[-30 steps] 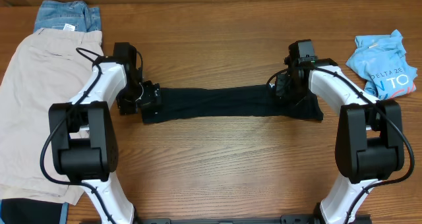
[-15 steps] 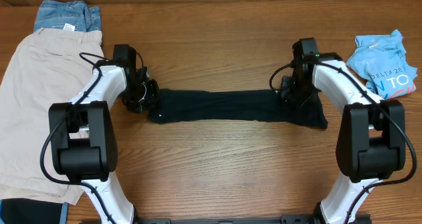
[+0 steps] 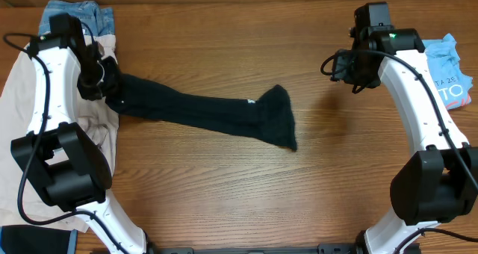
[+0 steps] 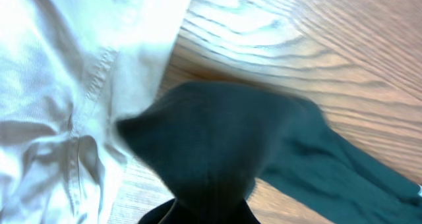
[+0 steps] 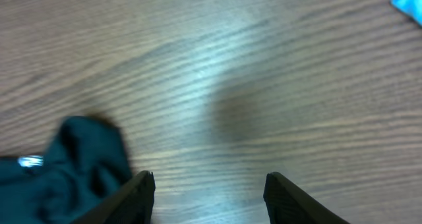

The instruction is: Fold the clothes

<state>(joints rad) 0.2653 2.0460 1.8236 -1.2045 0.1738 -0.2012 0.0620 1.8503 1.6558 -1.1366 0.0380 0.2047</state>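
Note:
The black T-shirt (image 3: 209, 113) lies as a long rolled band slanting across the table, its right end (image 3: 280, 123) loose on the wood. My left gripper (image 3: 104, 90) is shut on its left end, over the edge of the beige shorts (image 3: 37, 127). In the left wrist view the black cloth (image 4: 224, 138) bunches out of the jaws and hides the fingertips. My right gripper (image 3: 351, 69) hangs open above bare wood at the back right, well away from the shirt. Its fingers (image 5: 142, 188) hold nothing, and the shirt's end (image 5: 72, 165) lies off to their left.
Blue denim (image 3: 71, 16) sits at the back left, partly under the shorts. A light-blue printed tee (image 3: 452, 78) lies crumpled at the right edge, close to my right arm. Dark fabric (image 3: 30, 239) shows at the front left corner.
My left gripper shut on the shirt's left end and dragged it left and back onto the shorts. The right gripper let go of the right end, opened wider and moved back and right.

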